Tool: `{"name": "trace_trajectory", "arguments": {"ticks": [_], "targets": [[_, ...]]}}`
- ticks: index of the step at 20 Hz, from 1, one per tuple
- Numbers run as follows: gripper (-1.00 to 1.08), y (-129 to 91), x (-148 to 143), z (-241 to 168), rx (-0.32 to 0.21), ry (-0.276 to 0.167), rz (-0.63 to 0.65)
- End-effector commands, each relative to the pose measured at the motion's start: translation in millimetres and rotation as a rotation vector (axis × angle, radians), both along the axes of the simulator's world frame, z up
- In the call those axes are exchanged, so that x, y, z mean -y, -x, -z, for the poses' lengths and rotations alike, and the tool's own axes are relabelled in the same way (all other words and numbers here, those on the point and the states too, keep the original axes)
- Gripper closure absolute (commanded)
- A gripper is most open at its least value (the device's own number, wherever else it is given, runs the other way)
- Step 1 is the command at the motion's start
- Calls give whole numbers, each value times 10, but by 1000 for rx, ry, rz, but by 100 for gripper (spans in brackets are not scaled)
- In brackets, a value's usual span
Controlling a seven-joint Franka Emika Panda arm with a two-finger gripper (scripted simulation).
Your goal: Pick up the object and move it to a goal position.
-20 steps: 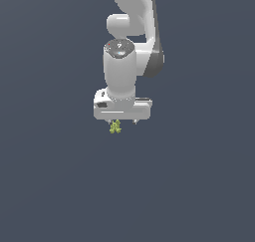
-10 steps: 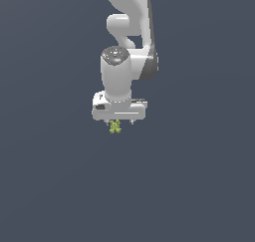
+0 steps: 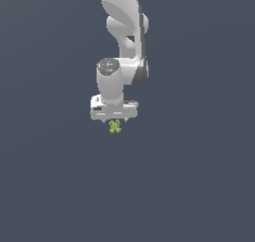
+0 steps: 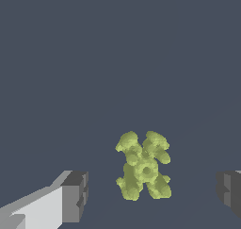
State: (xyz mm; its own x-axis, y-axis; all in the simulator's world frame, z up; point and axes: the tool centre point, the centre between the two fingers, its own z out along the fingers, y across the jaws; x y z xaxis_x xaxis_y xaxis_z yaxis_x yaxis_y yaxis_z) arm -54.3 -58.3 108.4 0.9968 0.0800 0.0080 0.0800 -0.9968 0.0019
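Observation:
The object (image 3: 115, 127) is a tiny yellow-green lumpy thing with several lobes, just below the white gripper (image 3: 115, 120) in the exterior view. In the wrist view the object (image 4: 143, 166) lies between the two dark fingertips (image 4: 75, 195), with a clear gap on each side. The jaws stand wide apart and neither pad touches the object. The gripper is open and points straight down over it.
A uniform dark grey surface fills both views. The white arm (image 3: 124, 27) rises from the gripper to the top edge of the exterior view. Nothing else shows.
The hand has shifted slightly towards the exterior view's left and the arm above it has changed pose. The object has stayed where it was.

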Motion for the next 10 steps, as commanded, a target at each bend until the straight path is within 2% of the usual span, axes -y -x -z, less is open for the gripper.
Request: {"name": "trace_trajectory", "arguments": {"ticks": [1,10], "targets": [[-92,88,40,84,-4,-1,-11],[-92,161,75,165,-8,-1,-18]]}}
